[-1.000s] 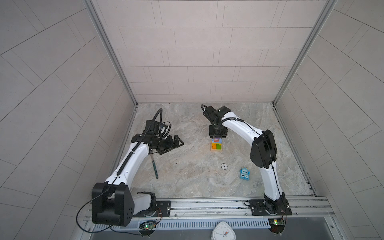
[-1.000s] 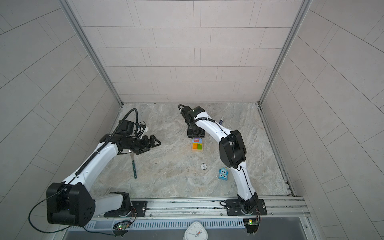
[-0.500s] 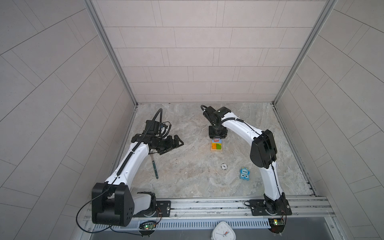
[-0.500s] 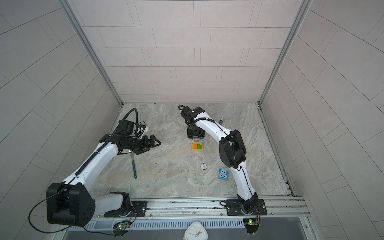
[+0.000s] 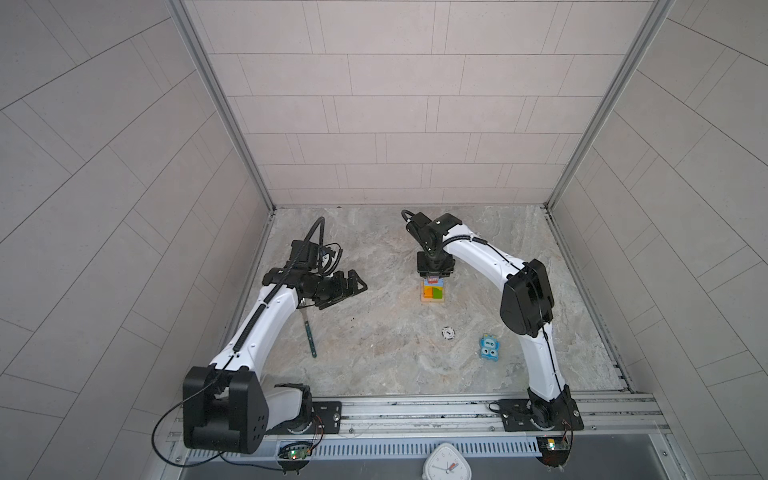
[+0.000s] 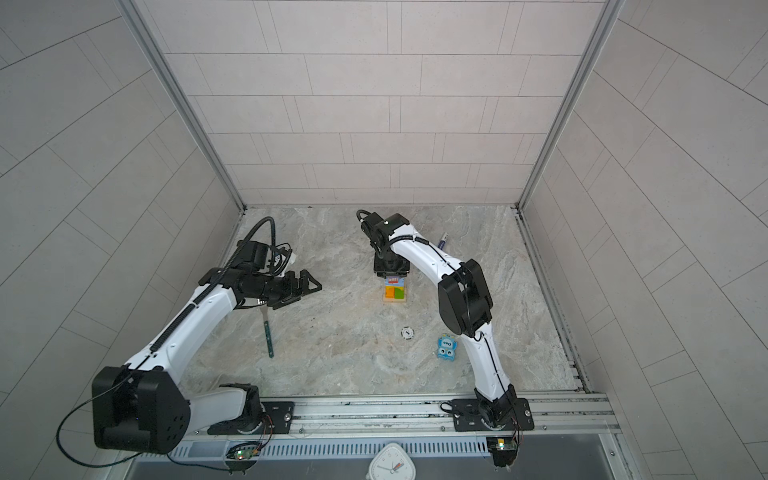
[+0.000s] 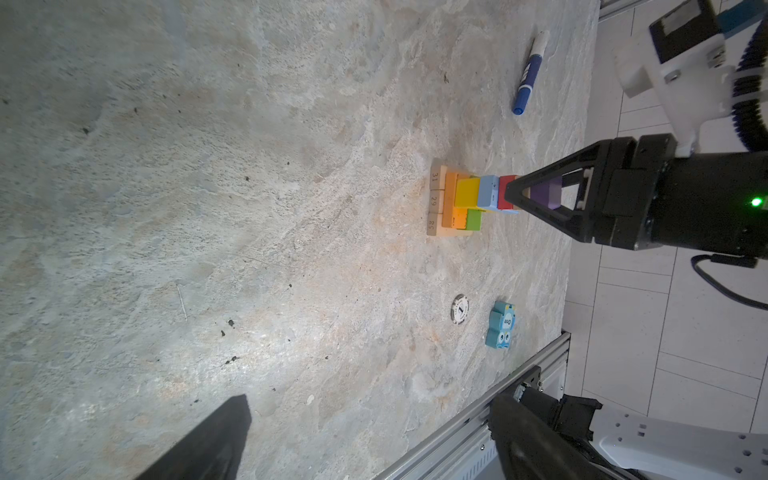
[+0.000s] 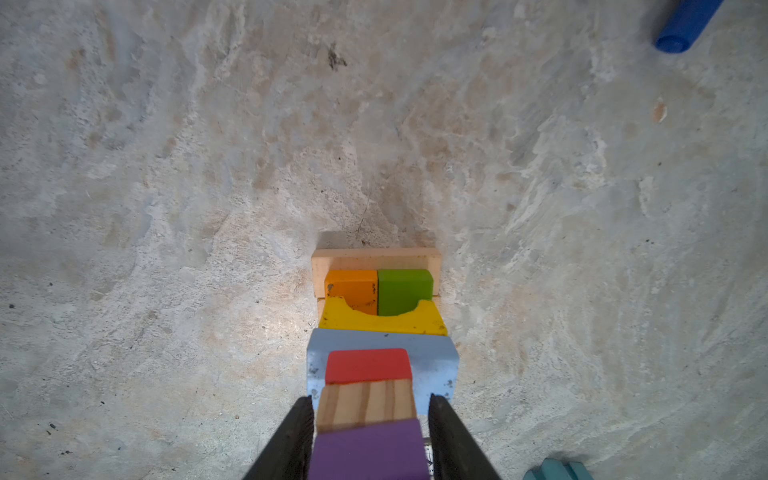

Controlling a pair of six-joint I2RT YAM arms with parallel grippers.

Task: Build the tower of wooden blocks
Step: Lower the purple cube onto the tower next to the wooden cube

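The tower stands mid-floor: tan base bars, orange and green blocks, a yellow arch, a blue block, then red, striped and purple cubes topmost. My right gripper points down over the top. Its fingers straddle the purple and striped cubes, with a thin gap on one side. My left gripper hovers wide open and empty, well left of the tower.
A blue marker pen lies behind the tower. A blue cartoon-eyed toy and a small round disc lie in front of it. A green-handled fork lies under the left arm. Metal rail along the front.
My right gripper's jaws have narrowed around the top cubes. Both arms have otherwise stayed where they were.
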